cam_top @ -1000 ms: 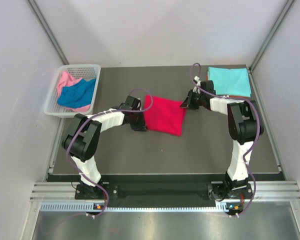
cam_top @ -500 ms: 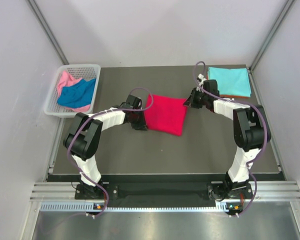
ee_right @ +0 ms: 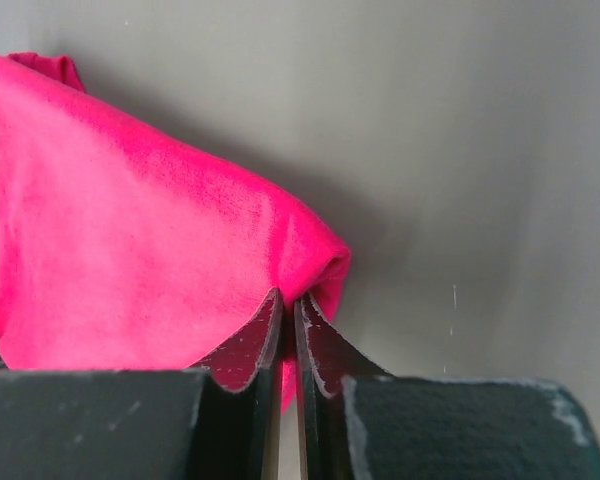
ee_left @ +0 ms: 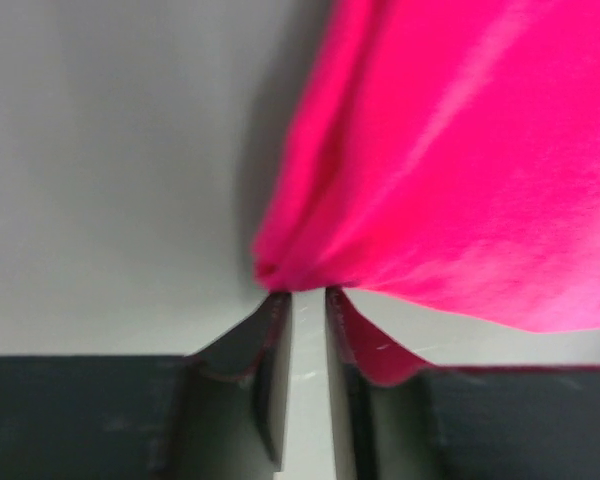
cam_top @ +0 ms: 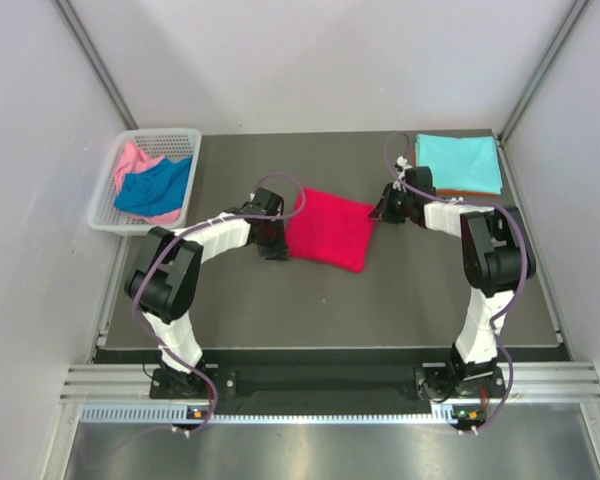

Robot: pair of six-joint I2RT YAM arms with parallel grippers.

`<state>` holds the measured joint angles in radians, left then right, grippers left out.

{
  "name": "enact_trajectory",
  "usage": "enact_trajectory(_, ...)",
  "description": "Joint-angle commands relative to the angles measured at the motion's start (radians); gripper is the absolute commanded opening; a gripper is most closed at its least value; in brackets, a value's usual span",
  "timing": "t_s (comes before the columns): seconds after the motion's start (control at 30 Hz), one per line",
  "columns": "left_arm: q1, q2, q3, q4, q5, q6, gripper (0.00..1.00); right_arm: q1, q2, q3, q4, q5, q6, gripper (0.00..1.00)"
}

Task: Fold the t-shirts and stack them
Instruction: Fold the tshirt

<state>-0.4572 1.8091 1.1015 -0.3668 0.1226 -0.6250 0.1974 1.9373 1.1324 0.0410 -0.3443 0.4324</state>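
A crimson red t-shirt (cam_top: 328, 230) lies folded in the middle of the table. My left gripper (cam_top: 281, 240) is at the shirt's left edge. In the left wrist view its jaws (ee_left: 307, 292) stand slightly open, with a bunched corner of the red t-shirt (ee_left: 460, 170) at their tips and bare table showing in the gap. My right gripper (cam_top: 379, 211) is shut on the far right corner; in the right wrist view the red t-shirt (ee_right: 130, 230) is pinched between the jaws (ee_right: 288, 298). A folded turquoise t-shirt (cam_top: 460, 162) lies on an orange t-shirt (cam_top: 458, 192) at the back right.
A white lattice basket (cam_top: 165, 132) stands at the back left, off the mat's edge. It holds a crumpled royal blue t-shirt (cam_top: 152, 188) over a pink t-shirt (cam_top: 132, 160). Walls close in the table on the left, right and back.
My right gripper has shifted a little to the right with the red shirt's corner, drawing that edge out. My left arm has hardly moved.
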Motion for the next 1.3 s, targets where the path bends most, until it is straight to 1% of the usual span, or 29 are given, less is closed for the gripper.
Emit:
enact_trajectory(0.0, 0.005, -0.07, 0.055, -0.122, -0.113, 0.028, 0.26, -0.019, -0.027, 0.035, 0.03, 0.044, 0.006, 0.06)
enact_trajectory(0.03, 0.005, -0.079, 0.09, -0.15, -0.144, 0.036, 0.28, -0.018, -0.035, 0.035, 0.022, 0.048, 0.008, 0.07)
enact_trajectory(0.07, 0.005, -0.091, 0.106, -0.159, -0.149, 0.038, 0.32, -0.019, -0.047, 0.035, 0.014, 0.05, 0.012, 0.08)
enact_trajectory(0.1, 0.005, -0.096, 0.124, -0.161, -0.15, 0.039, 0.34, -0.018, -0.055, 0.04, 0.005, 0.05, 0.015, 0.1)
enact_trajectory(0.13, 0.005, -0.097, 0.136, -0.162, -0.149, 0.044, 0.35, -0.019, -0.06, 0.041, -0.007, 0.054, 0.023, 0.19)
enact_trajectory(0.2, 0.005, -0.094, 0.169, -0.133, -0.071, 0.047, 0.36, -0.019, -0.093, 0.033, -0.038, 0.065, 0.045, 0.27)
enact_trajectory(0.27, 0.005, -0.077, 0.176, -0.066, 0.011, 0.045, 0.35, -0.019, -0.142, 0.021, -0.079, 0.068, 0.072, 0.33)
enact_trajectory(0.33, 0.005, -0.056, 0.193, -0.035, 0.086, 0.035, 0.35, -0.018, -0.172, 0.01, -0.099, 0.041, 0.091, 0.36)
enact_trajectory(0.43, 0.003, -0.008, 0.21, 0.017, 0.14, 0.021, 0.35, 0.008, -0.222, 0.015, -0.161, 0.013, 0.111, 0.39)
enact_trajectory(0.5, 0.003, 0.035, 0.227, 0.045, 0.166, 0.016, 0.35, 0.048, -0.261, -0.005, -0.164, -0.01, 0.114, 0.38)
enact_trajectory(0.57, 0.005, 0.08, 0.245, 0.051, 0.176, 0.013, 0.34, 0.089, -0.291, -0.029, -0.142, -0.051, 0.126, 0.31)
enact_trajectory(0.6, 0.005, 0.096, 0.257, 0.045, 0.172, 0.011, 0.34, 0.102, -0.297, -0.06, -0.124, -0.073, 0.129, 0.29)
enact_trajectory(0.63, 0.005, 0.108, 0.276, 0.039, 0.157, 0.013, 0.34, 0.117, -0.301, -0.072, -0.09, -0.115, 0.135, 0.23)
enact_trajectory(0.7, 0.005, 0.137, 0.287, 0.034, 0.137, 0.019, 0.34, 0.16, -0.294, -0.112, -0.049, -0.157, 0.143, 0.2)
enact_trajectory(0.73, 0.005, 0.144, 0.288, 0.037, 0.114, 0.025, 0.34, 0.175, -0.288, -0.124, -0.002, -0.198, 0.141, 0.18)
enact_trajectory(0.77, 0.005, 0.16, 0.29, 0.031, 0.095, 0.028, 0.34, 0.2, -0.261, -0.135, 0.019, -0.215, 0.137, 0.18)
enact_trajectory(0.83, 0.003, 0.171, 0.287, 0.005, 0.052, 0.033, 0.34, 0.209, -0.229, -0.181, 0.045, -0.22, 0.138, 0.17)
enact_trajectory(0.87, 0.003, 0.179, 0.265, 0.002, 0.001, 0.028, 0.34, 0.206, -0.197, -0.198, 0.057, -0.216, 0.129, 0.16)
enact_trajectory(1.0, 0.005, 0.182, 0.228, -0.001, -0.063, 0.025, 0.33, 0.159, -0.144, -0.285, 0.088, -0.203, 0.105, 0.14)
enact_trajectory(1.1, 0.005, 0.182, 0.267, -0.03, -0.075, 0.028, 0.33, 0.149, -0.159, -0.274, 0.04, -0.206, 0.071, 0.13)
enact_trajectory(1.27, 0.005, 0.165, 0.405, -0.11, -0.092, 0.062, 0.34, 0.163, -0.256, -0.206, -0.026, -0.222, 0.077, 0.13)
